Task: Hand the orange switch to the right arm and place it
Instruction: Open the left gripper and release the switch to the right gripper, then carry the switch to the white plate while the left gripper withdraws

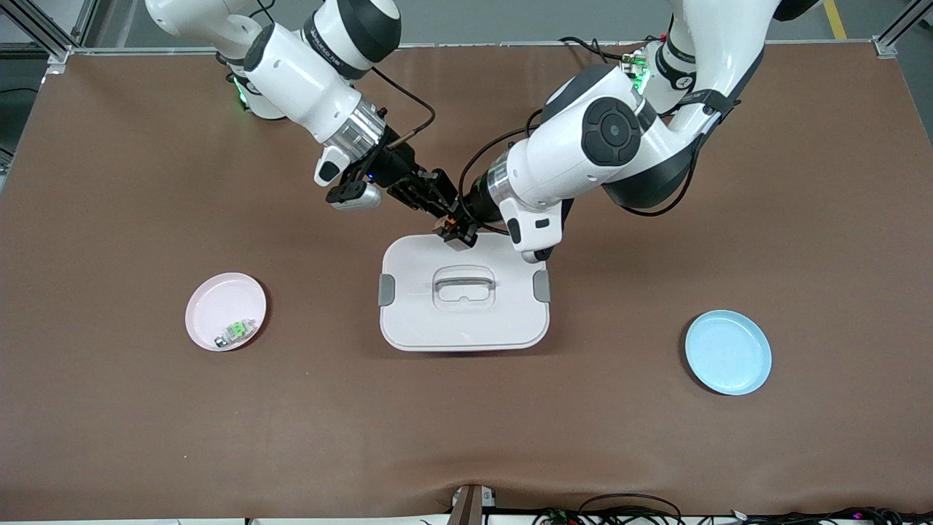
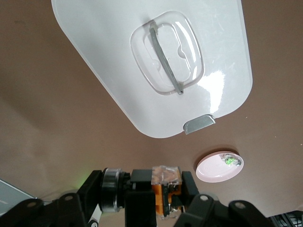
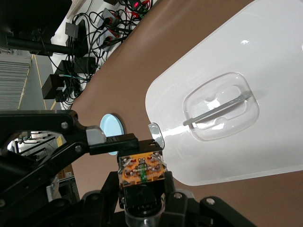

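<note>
The orange switch [image 1: 450, 223] hangs in the air over the edge of the white lidded box [image 1: 463, 321] that lies farthest from the front camera. Both grippers meet on it. My left gripper [image 1: 461, 229] is shut on its orange block [image 2: 166, 191] under a clear cover. My right gripper [image 1: 439, 205] is shut on its black body, with the orange contact face [image 3: 142, 169] pointing away from the wrist. A finger of the left gripper [image 3: 116, 141] shows beside the switch in the right wrist view.
A pink plate [image 1: 211, 302] holding a silver-white part with a green face [image 1: 235, 332] sits toward the right arm's end. A light blue plate [image 1: 727, 351] sits toward the left arm's end. The box lid carries a recessed handle [image 1: 464, 284] and grey side clips.
</note>
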Controlling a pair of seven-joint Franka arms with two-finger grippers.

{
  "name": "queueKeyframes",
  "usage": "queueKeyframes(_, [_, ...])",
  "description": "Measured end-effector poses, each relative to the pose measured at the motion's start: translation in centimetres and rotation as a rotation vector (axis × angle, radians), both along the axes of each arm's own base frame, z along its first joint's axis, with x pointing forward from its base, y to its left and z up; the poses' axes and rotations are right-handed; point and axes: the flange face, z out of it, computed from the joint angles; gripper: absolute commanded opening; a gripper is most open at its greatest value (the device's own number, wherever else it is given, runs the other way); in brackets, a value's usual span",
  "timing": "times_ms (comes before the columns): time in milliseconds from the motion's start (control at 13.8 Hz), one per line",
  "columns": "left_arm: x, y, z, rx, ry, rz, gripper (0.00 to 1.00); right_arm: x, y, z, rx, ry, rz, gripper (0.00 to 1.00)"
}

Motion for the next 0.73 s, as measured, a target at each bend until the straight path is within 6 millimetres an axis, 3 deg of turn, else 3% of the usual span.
queueKeyframes(509, [-0.3,-0.3,1.2,-0.014,-0.015,-0.002,1.0,-0.2,0.3,-0.1,-0.014,-0.012,0.028,0.0])
queueKeyframes(727, [0.3,0.8,2.4,-0.014,-0.04,0.018,1.0,0.0,-0.2,-0.7,-0.092,-0.097,0.196,0.0])
